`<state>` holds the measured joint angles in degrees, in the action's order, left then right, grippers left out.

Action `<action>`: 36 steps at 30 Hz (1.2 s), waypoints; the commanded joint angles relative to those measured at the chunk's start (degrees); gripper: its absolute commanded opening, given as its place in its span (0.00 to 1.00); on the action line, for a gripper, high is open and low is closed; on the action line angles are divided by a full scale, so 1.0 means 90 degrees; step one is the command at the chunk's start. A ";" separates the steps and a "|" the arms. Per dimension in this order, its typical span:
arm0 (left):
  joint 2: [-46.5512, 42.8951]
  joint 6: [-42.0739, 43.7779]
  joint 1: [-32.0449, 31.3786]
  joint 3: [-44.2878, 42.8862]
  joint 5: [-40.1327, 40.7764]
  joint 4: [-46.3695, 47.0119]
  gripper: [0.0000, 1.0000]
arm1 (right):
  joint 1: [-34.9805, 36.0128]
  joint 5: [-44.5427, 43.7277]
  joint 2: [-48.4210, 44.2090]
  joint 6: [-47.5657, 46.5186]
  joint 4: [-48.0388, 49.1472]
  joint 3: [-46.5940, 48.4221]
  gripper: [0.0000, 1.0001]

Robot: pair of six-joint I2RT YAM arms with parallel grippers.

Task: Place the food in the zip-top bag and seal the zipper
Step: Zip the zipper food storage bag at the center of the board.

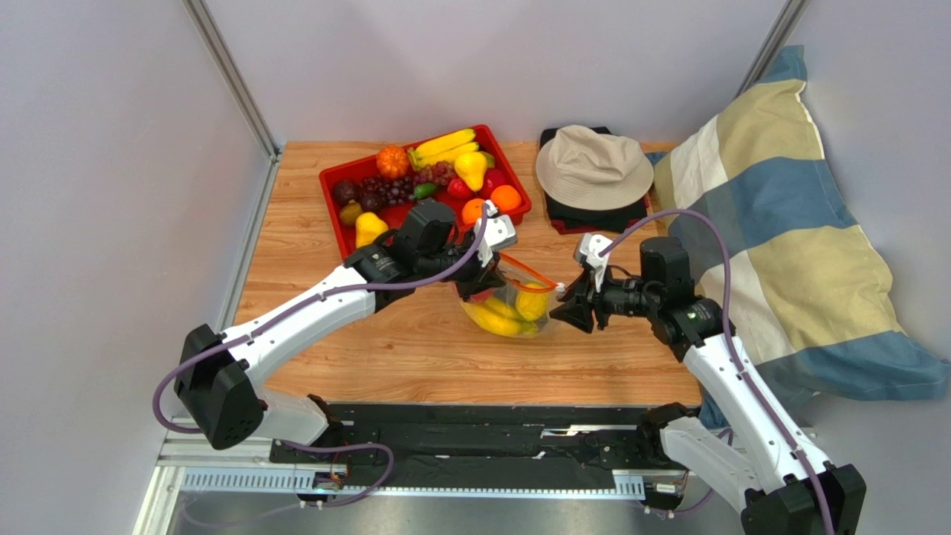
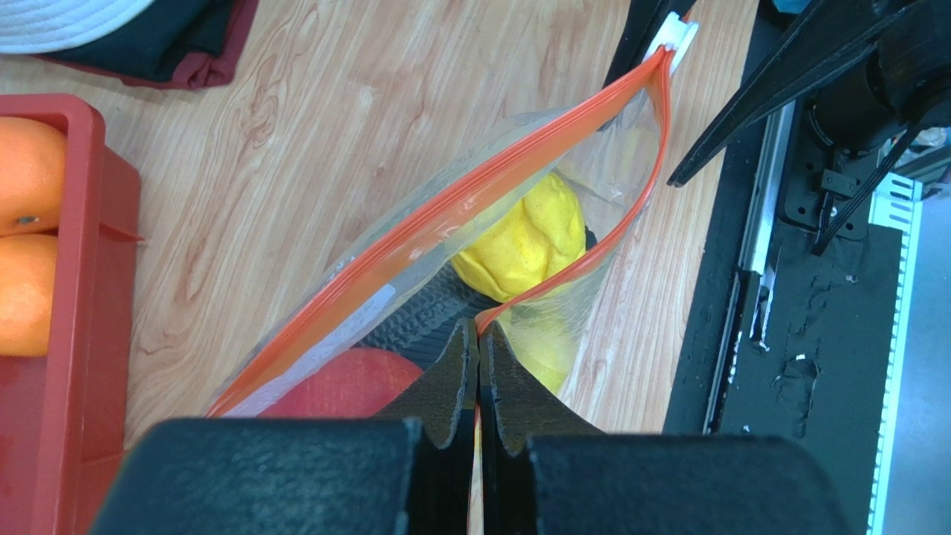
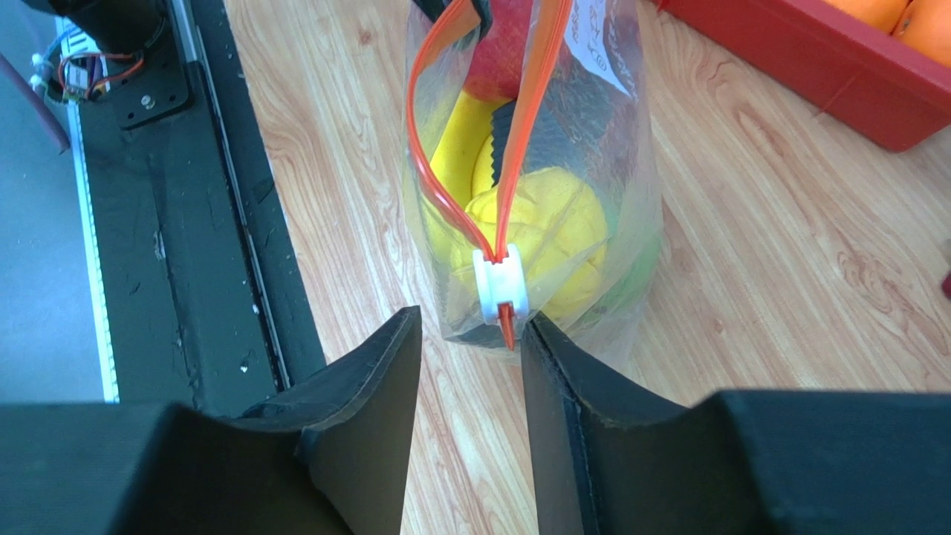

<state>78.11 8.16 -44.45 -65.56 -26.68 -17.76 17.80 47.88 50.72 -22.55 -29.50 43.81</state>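
The zip-top bag (image 1: 511,309) stands on the table between both grippers, with its mouth open. Inside it I see yellow fruit (image 3: 547,229), a red apple (image 2: 335,385) and a dark grey ridged piece (image 2: 424,318). My left gripper (image 2: 479,329) is shut on the near side of the orange-red zipper (image 2: 491,178), holding up the bag's edge. My right gripper (image 3: 469,323) is open. The white slider tab (image 3: 499,284) sits just beyond its fingertips, close to the right finger, at the bag's end. More food lies in the red tray (image 1: 335,178): bananas (image 1: 447,145), oranges (image 1: 506,198), a pear (image 1: 471,169).
A beige hat (image 1: 592,165) lies on dark folded cloth at the back right. A striped pillow (image 1: 770,223) leans along the right side. The black base rail (image 1: 491,429) runs along the near table edge, and a metal frame post stands at the back left.
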 commanded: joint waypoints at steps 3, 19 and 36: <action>0.0062 -0.0116 0.0046 -0.0323 -0.0239 0.0157 0.00 | -0.0025 -0.0085 -0.0040 0.0523 0.1011 -0.0054 0.38; -0.0006 -0.0449 0.0397 -0.0371 -0.0648 0.0284 0.03 | -0.0132 -0.0046 -0.0118 0.0405 0.1041 -0.0122 0.00; 0.1096 0.2187 -0.0364 -0.2276 -0.1733 -0.0859 0.55 | -0.0142 0.0325 0.0273 0.0151 0.0621 0.0337 0.00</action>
<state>84.36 19.84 -45.60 -83.92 -38.96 -21.96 16.80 49.25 52.88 -19.94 -24.16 43.33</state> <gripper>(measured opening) 0.501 0.009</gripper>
